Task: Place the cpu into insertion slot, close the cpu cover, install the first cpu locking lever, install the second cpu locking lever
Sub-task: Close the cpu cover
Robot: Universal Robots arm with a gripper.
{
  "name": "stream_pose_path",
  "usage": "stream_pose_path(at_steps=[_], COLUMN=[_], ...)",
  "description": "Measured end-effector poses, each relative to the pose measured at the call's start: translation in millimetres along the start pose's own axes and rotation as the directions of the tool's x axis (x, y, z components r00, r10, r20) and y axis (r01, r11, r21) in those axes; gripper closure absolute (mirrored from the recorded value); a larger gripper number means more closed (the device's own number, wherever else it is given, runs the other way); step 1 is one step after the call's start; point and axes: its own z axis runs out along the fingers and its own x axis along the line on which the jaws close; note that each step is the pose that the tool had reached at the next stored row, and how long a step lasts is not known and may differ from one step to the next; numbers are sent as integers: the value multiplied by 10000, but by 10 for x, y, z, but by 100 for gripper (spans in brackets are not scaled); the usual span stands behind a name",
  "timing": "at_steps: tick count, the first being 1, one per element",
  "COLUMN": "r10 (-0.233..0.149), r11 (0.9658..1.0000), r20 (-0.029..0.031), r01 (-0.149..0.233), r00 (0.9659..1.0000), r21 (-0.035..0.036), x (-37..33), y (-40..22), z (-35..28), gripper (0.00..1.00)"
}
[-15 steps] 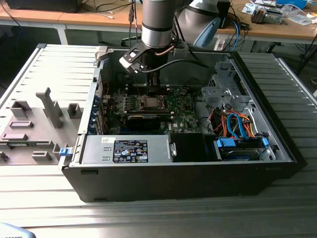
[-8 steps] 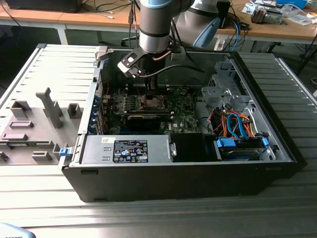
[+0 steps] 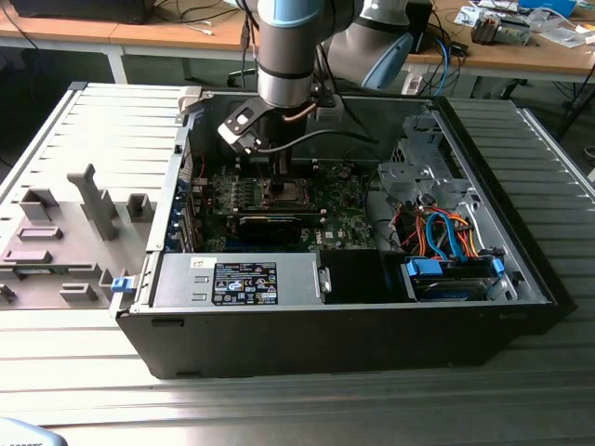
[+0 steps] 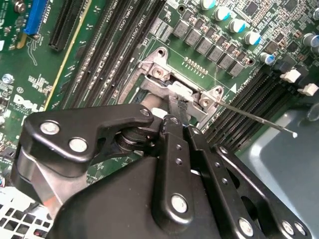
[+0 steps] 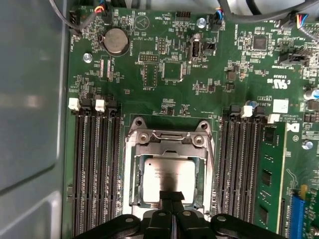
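Fully pinching the claw [image 5: 172, 198] shut, gripping nothing visible, and hovering it over one edge of the cpu [image 5: 167, 174]; not telling whether touching. Showing the cpu lying flat inside the insertion slot [image 5: 130, 164], with the cpu cover [image 5: 172, 151] lying down around it. Reaching into the open computer case [image 3: 307, 325] at mid-frame in the exterior view, on the ribbed counter [image 3: 297, 409]. Showing one thin wire lever [image 4: 259, 119] sticking out from the socket corner.

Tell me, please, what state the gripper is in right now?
Gripper: jaws closed, nothing seen between them, just above the cpu.
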Motion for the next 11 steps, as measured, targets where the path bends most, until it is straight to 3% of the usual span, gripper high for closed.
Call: stream_pose_path(at_steps=[11], r10=[0], r11=[10000], r20=[4], r01=[0], r00=[10000], r21=[3], x=[1], y=[-7], z=[38], gripper=[89])
